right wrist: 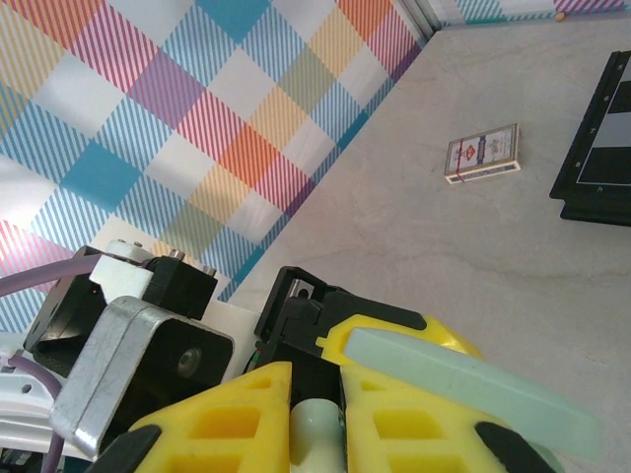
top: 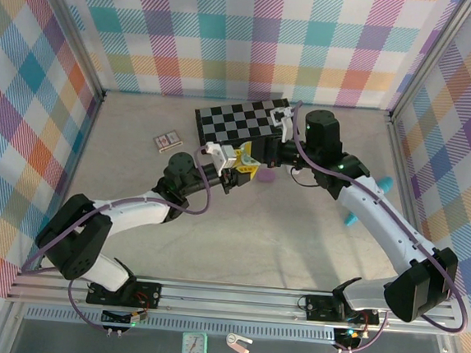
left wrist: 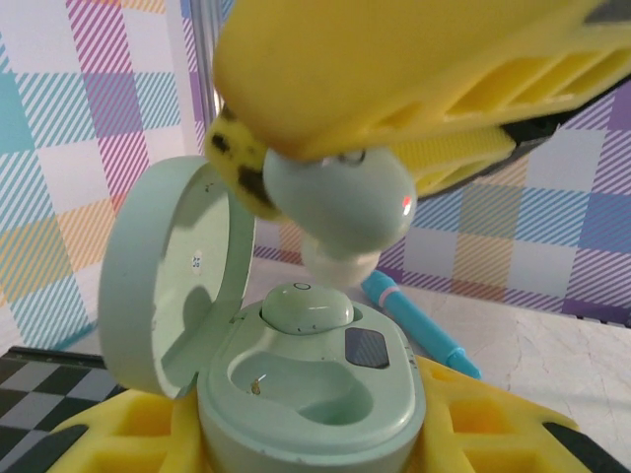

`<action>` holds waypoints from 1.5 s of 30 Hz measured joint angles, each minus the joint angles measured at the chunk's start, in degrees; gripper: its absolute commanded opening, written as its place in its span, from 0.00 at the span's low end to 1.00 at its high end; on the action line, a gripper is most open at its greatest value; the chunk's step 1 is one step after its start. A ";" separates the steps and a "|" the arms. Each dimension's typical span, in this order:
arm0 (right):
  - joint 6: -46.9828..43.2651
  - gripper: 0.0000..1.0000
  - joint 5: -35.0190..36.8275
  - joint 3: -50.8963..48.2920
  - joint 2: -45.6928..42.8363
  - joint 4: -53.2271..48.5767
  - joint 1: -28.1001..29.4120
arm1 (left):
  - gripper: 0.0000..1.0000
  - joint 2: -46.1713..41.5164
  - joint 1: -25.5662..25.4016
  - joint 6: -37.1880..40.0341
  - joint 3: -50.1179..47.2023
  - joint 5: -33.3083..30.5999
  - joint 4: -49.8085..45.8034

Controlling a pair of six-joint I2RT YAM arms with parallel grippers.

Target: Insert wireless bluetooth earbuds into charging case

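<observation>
— Mint-green plastic, smooth and glossy: we judge the earbud (left wrist: 340, 202) light, rigid and slippery, so it could twist or pop out of a pinch.
— Where do we have it?
— Upper centre of the left wrist view. The right gripper (right wrist: 315, 419) has its yellow fingers (right wrist: 414, 414) clamped on the rounded body, with the pale tip pointing down.
— And the charging case (left wrist: 315, 414)?
— Lower centre, lid (left wrist: 168, 276) swung open to the left, base squeezed at its sides by the left gripper (left wrist: 311, 439). A second earbud (left wrist: 306, 307) sits in the far socket. The near socket (left wrist: 296, 389) lies empty, just below our bud.
— We reckon the case is light too, so gripping the base sides, clear of the hinge, suits it.
</observation>
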 measured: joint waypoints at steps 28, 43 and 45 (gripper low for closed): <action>-0.37 0.18 3.30 -0.70 1.46 0.44 0.00 | 0.31 1.27 -1.88 -1.68 2.10 -6.12 -1.51; -0.39 0.24 6.27 -1.14 1.44 1.33 0.39 | 0.31 1.27 -1.95 -3.02 2.12 -7.69 -2.03; -0.39 0.24 6.43 -1.14 1.44 1.33 0.44 | 0.31 1.27 -1.95 -3.02 2.10 -7.72 -2.16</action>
